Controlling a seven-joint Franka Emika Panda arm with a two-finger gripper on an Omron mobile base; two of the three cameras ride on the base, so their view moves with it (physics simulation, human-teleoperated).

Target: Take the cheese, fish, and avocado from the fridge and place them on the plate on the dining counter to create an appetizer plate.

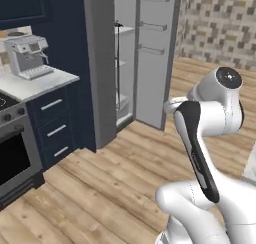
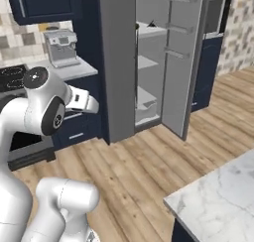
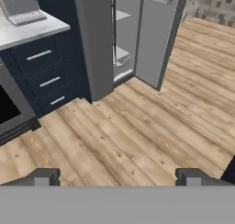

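Observation:
The grey fridge [image 1: 102, 63] [image 2: 116, 62] [image 3: 96, 39] stands with its door [image 1: 155, 53] [image 2: 183, 62] swung open, showing pale shelves. A couple of small dark shapes [image 2: 150, 24] sit on an upper shelf, too small to identify. I cannot make out the cheese, fish or avocado. The plate is out of view. A corner of the marble dining counter [image 2: 218, 201] shows at the lower right. My gripper [image 3: 117, 177] is open with nothing between its fingers. It hangs over the wood floor, well short of the fridge and facing it.
Left of the fridge, a marble worktop [image 1: 37, 83] carries a coffee machine [image 1: 27, 55] [image 2: 60, 46] above navy drawers [image 1: 52, 125] [image 3: 43, 74]. An oven [image 1: 12, 158] stands further left. Bare wood floor [image 3: 137, 126] stretches between me and the fridge.

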